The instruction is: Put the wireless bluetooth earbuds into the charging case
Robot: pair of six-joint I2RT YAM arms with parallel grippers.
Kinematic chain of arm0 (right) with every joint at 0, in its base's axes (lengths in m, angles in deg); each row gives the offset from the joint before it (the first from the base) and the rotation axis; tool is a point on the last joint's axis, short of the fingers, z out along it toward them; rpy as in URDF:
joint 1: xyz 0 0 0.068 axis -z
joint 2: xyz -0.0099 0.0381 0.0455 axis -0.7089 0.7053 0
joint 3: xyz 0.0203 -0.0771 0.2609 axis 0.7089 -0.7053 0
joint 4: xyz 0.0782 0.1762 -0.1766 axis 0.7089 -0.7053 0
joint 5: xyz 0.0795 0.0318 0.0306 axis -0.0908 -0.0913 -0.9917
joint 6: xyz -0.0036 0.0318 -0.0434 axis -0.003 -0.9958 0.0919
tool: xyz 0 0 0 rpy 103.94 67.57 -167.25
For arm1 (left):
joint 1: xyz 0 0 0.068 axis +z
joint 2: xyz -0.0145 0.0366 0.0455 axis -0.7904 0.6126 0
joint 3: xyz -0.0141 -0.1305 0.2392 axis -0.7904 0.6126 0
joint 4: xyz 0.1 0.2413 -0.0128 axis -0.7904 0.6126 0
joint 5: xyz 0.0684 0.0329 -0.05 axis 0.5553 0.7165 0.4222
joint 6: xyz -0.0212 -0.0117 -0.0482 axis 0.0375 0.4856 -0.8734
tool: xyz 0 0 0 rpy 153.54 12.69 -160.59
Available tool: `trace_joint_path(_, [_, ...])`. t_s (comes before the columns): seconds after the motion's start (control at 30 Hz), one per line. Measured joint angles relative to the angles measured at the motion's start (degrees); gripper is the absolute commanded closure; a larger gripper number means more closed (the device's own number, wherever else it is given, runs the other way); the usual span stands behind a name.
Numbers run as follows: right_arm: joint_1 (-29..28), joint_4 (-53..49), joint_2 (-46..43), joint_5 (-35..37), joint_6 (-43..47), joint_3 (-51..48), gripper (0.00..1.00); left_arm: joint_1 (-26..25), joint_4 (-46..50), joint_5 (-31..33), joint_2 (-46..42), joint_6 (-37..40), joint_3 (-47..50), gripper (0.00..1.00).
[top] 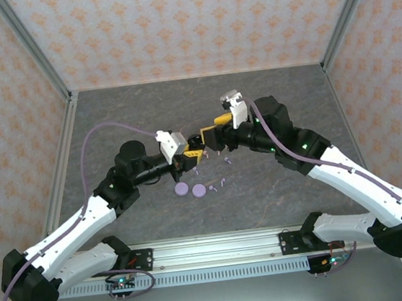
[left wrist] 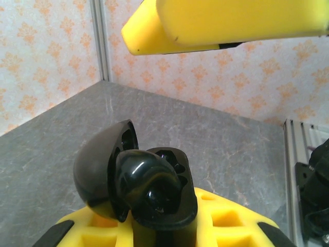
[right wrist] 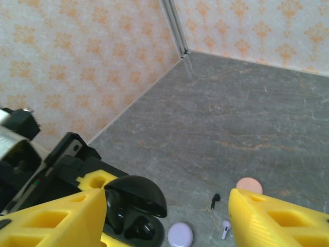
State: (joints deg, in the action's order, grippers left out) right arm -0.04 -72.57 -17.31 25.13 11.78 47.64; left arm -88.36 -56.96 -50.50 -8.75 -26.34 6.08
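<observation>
Check that the left fingers (left wrist: pixel 226 221) are clenched on the open black charging case (left wrist: pixel 92 172), held above the middle of the tabletop (top: pixel 110 117), with one black earbud (left wrist: pixel 146 180) resting in its tray. The right fingers (right wrist: pixel 56 216) are partly open beside the case. A lavender case (right wrist: pixel 180 234), a pink case (right wrist: pixel 249 184), a loose black earbud (right wrist: pixel 215 199) and a pale earbud (right wrist: pixel 225 229) lie on the tabletop near its middle.

A grey, stone-veined worktop (top: pixel 131 107) fills the middle of the top view. Walls (top: pixel 186 21) papered in pale pink with orange floral motifs enclose it at the upper left, top and upper right. Bare metal posts (top: pixel 29 46) slant up from the far corners, and a slotted metal rail (top: pixel 213 254) runs along the bottom edge.
</observation>
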Motion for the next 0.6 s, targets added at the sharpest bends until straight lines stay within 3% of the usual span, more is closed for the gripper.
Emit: trace_joint_path(0.6, [0.02, -1.18, 3.13, -3.23, -1.14, 0.00, 0.21, -0.28, 3.54, 2.32, -0.57, 7.32, -0.42, 1.00])
